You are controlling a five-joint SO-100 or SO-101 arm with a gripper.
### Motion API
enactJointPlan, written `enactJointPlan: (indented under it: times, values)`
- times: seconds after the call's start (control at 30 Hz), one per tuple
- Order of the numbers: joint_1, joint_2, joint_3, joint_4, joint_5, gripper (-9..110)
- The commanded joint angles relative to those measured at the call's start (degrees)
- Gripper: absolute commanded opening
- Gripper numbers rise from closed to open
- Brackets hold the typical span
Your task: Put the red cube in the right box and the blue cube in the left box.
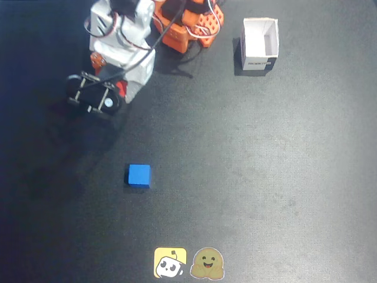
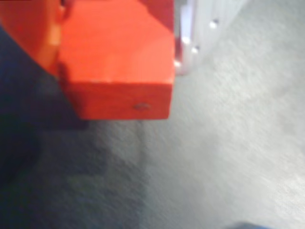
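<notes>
End effector (image 2: 143, 76) grips red cube (image 2: 114, 57) above dark table (image 1: 283, 177).

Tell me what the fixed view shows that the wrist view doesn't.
Only the fixed view shows the arm, the white box at upper right, the whole blue cube lying free, and two stickers at the bottom edge. Only the wrist view shows the red cube close up, filling the upper left between an orange part and a white one. Both share the dark table; a blue sliver at the wrist view's bottom edge may be the blue cube.
</notes>
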Motion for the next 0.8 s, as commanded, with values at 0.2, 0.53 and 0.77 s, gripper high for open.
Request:
enactJointPlan:
  times: [0.2,0.53,0.77]
  values:
    - [13.9,4.2,3.3,2.0,-2.7,10]
    - [30.5,4.8,5.6,0.3,-7.2,10]
    - [35.2,6.6,5.5,4.6,-5.6,10]
